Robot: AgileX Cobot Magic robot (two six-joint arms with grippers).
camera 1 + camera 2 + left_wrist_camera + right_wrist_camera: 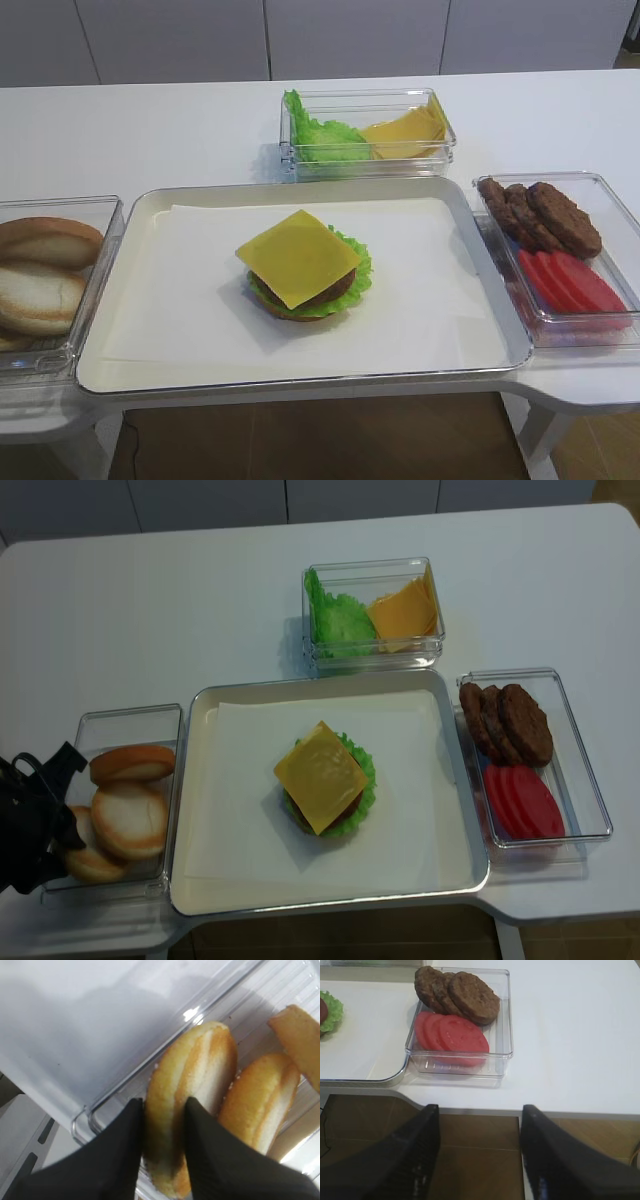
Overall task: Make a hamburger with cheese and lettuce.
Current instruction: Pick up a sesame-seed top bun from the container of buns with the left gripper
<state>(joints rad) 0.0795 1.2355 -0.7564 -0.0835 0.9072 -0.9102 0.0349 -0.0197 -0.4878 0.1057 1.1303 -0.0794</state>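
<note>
Left gripper (162, 1132) clamped on bun half (187, 1105) in the 9 o'clock bin; right gripper (480, 1150) apart, idle. Hamburger (305, 265) mid-tray, cheese (297, 257) topmost. Advise lifting straight, clearing neighbour buns.

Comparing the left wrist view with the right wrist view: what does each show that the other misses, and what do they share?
Only the left wrist view shows the left gripper, fingers shut on a bun half standing on edge in a clear bun bin.
Only the right wrist view shows the right gripper open and empty below the table edge, brown patties and tomato slices in a clear bin, and the lettuce rim of the hamburger.
Both show the white table.
</note>
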